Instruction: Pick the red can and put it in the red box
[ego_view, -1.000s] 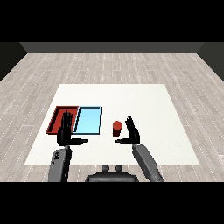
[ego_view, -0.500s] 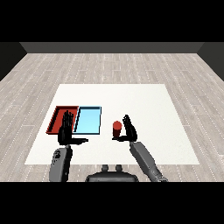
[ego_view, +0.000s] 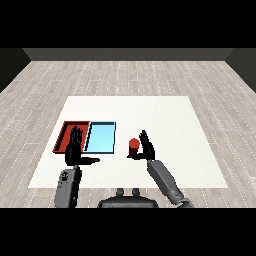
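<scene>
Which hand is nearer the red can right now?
Right. The right hand is directly beside the red can, on its right side. The left hand is far to the can's left, over the red tray's near edge.

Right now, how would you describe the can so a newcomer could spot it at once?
On the white table, look right of the two trays lying side by side, past the light blue tray. The red can stands upright there, just left of the right hand. It is the only small upright thing on the table.
</scene>
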